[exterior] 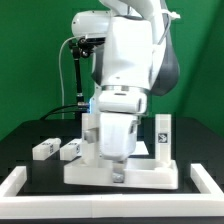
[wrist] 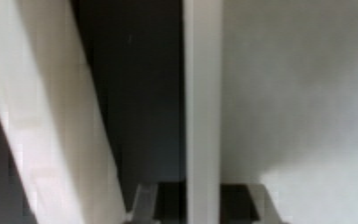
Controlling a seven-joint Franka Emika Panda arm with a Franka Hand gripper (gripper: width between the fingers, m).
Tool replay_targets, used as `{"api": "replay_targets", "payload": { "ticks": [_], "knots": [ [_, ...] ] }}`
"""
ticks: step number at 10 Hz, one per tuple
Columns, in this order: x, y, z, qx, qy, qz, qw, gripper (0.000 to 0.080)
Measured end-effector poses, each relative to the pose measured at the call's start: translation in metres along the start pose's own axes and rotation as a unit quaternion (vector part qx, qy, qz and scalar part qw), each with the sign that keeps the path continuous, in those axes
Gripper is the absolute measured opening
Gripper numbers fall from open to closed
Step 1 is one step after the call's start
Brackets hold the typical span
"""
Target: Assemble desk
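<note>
Desk slab (exterior: 150, 175) lies flat on black table (exterior: 30, 130), near the front, just behind white frame (exterior: 18, 182). Its long axis runs across the exterior view, left to right, with one long side wall facing the camera. The raised rim points up. Most of the tray-like hollow is hidden by the arm (exterior: 125, 60), so I cannot tell what is in it.

Gripper (exterior: 118, 178) is down at the middle of the slab's front long edge, pointing straight down. In the wrist view the gripper (wrist: 199, 205) straddles the rim (wrist: 197, 90), with a dark finger (wrist: 158, 203) on each side. No gap shows between pads and rim, so it reads as clamped on the slab's rim. The frame is blurry.

Two leg blocks lie on the table off the slab's end at the exterior view's left. The outer leg (exterior: 44, 149) and inner leg (exterior: 72, 149) are side by side and close together, the inner one just beside the slab. Upright leg (exterior: 163, 133) stands on end at the slab's far corner on the exterior view's right, marker facing the camera. I cannot tell whether it stands on the slab or behind it.
</note>
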State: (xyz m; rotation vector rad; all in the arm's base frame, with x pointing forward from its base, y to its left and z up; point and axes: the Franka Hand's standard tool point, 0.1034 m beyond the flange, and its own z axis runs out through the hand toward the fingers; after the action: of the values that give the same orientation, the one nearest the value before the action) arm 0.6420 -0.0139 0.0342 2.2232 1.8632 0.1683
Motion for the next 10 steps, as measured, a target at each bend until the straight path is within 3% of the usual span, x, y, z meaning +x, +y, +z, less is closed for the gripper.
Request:
{"api": "replay_targets", "payload": {
  "ticks": [2, 4, 8, 10],
  "knots": [
    [0.022, 0.017, 0.003, -0.004, 0.004, -0.019, 1.000, 0.0054],
    [0.032, 0.023, 0.008, -0.005, 0.006, -0.020, 1.000, 0.0054],
    [0.038, 0.026, 0.008, 0.007, -0.004, -0.013, 1.000, 0.0061],
    [0.036, 0.026, 0.007, 0.007, -0.006, -0.013, 1.000, 0.0061]
  ]
}}
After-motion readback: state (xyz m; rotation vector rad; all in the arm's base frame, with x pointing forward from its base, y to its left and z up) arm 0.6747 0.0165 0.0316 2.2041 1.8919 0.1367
